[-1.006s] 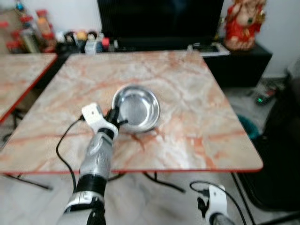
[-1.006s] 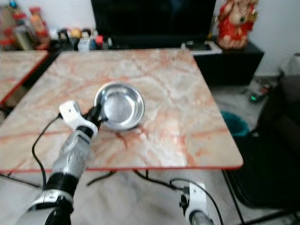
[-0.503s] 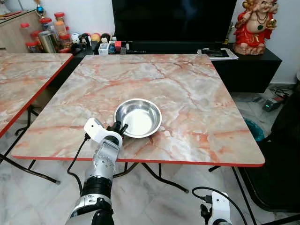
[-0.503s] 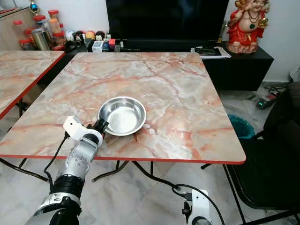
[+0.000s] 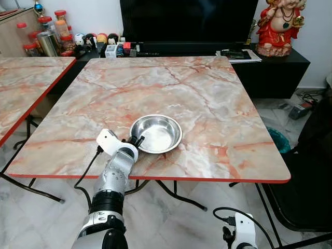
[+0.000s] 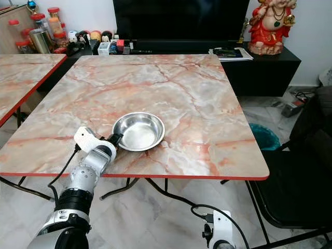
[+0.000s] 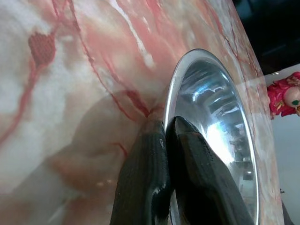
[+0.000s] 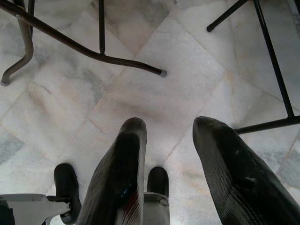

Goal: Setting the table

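So the big marble-look tabletop [image 5: 207, 98] takes up most of the scene, with a 2nd one like it off at 9 o'clock and a dark TV at 12. A red figurine [image 5: 278, 26] sits up at 1 o'clock, and a bunch of jars [image 5: 44, 36] crowd the 11 o'clock corner.

The 1 thing that matters here is the steel bowl [image 5: 158, 134]. It's flat on the tabletop toward the near edge, roughly 7 o'clock from the tabletop's middle, upright and empty.

The left claw [image 7: 165, 140] is pinched tight on the bowl's rim at the side nearest the robot, 1 finger inside the wall and 1 outside, which the wrist view shows pretty clearly.

My guess is the bowl is light and rigid but slick. It's thin polished metal, so a rim pinch could let it swivel or slip if it gets lifted fast. The rim is really the only place to grab it, since the sides are smooth and curved.

The right claw [image 8: 164, 164] hangs down by the floor with its fingers spread and nothing between them.
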